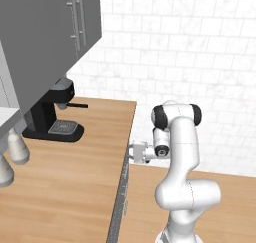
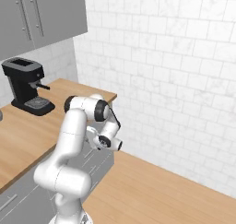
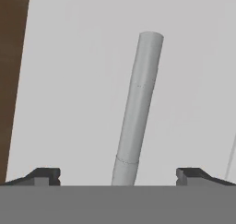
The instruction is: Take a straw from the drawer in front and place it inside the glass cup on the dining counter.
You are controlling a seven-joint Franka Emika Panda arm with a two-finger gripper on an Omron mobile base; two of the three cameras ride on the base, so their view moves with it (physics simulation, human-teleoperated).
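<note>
my gripper point(image 3: 118, 179): jaws wide apart, empty | light grey drawer front's point(image 3: 69, 89) bar handle point(image 3: 137, 110): dead ahead between my fingertips, long axis crossing the gap

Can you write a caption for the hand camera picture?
Open gripper lined up on the drawer handle, fingertips on either side of it.
</note>
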